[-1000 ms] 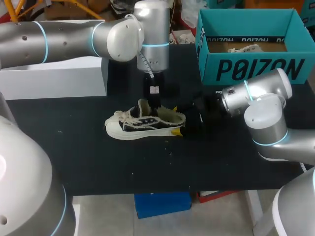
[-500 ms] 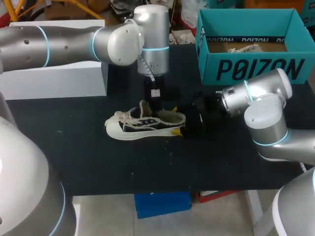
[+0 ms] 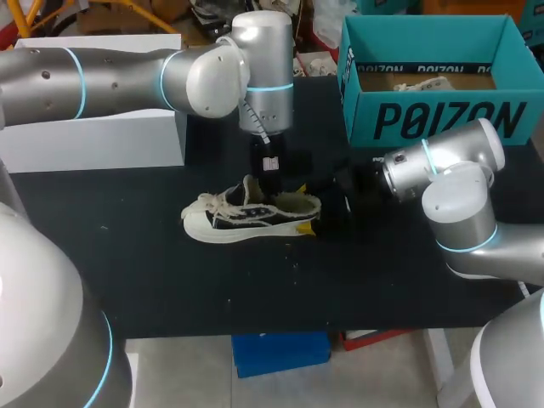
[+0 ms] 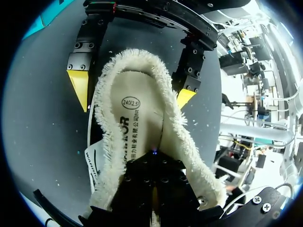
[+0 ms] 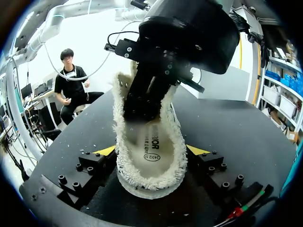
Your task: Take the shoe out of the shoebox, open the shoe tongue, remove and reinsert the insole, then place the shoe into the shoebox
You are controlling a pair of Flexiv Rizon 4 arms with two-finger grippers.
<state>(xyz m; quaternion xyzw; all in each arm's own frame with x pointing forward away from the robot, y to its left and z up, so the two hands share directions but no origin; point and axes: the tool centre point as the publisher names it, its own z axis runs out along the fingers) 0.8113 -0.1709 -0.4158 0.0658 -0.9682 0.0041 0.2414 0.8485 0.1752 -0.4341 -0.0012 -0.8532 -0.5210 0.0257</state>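
Head view: my left arm comes in from the upper left of the frame and runs level to just above centre. There its wrist turns straight down, so the left pincer points into the open mouth of the shoe. The shoe stands on its sole at the centre of the black table, toe toward the left of the frame. It is well apart from the teal shoebox at the upper right. My right arm comes in from the lower right, folded, and reaches low to the heel. In the right wrist view the right pincer grasps the shoe, one yellow tip against each side of the heel. The left pincer's end is sunk inside the fleecy collar, over the insole; it is clenched shut.
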